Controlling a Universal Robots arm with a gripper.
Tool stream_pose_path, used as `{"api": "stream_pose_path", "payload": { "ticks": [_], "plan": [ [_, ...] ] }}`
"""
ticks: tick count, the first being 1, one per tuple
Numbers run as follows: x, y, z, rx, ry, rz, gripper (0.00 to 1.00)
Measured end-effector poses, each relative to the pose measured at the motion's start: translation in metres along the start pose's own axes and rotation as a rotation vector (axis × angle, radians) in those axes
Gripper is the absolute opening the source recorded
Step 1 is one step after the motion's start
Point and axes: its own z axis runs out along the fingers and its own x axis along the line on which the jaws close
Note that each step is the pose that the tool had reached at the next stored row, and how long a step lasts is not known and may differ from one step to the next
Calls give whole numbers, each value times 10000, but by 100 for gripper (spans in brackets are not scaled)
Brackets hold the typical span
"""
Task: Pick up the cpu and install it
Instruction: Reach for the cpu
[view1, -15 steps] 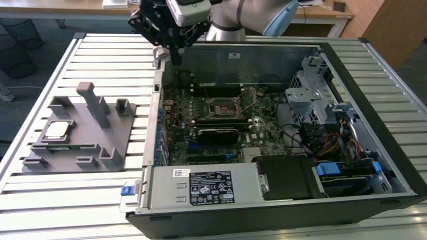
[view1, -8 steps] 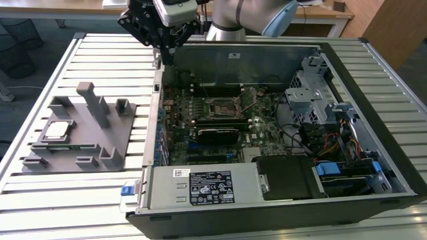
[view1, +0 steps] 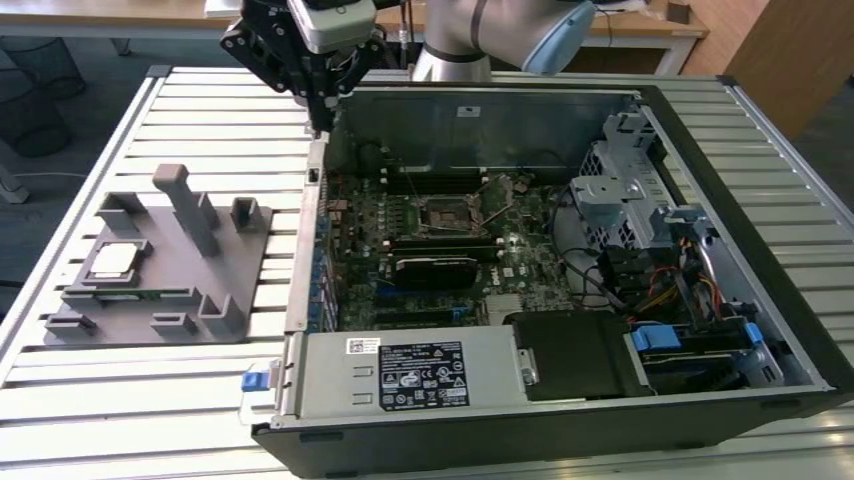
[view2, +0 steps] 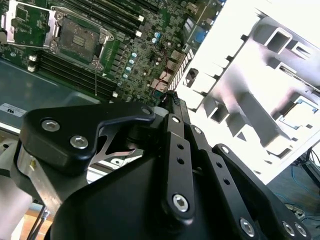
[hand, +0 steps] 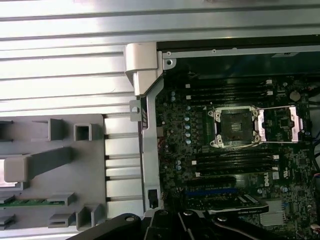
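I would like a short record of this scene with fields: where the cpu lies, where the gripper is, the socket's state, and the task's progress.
cpu: flat on the grey fixture, at the exterior view's left, outside the computer case
gripper: raised over the case's wall nearest the fixture, far from the cpu
socket: open, frame swung aside, no chip inside
support: slatted metal table
progress: cpu not yet picked up

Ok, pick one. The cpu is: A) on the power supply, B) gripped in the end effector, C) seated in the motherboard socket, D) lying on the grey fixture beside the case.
D: in the exterior view the cpu lies on the grey fixture, and the motherboard socket stands open without a chip.
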Motion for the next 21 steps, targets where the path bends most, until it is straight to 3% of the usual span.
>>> {"api": "stream_pose_path", "payload": {
  "ticks": [21],
  "plan": [
    [228,-17,1,1,4,0,11]
  ]
}}
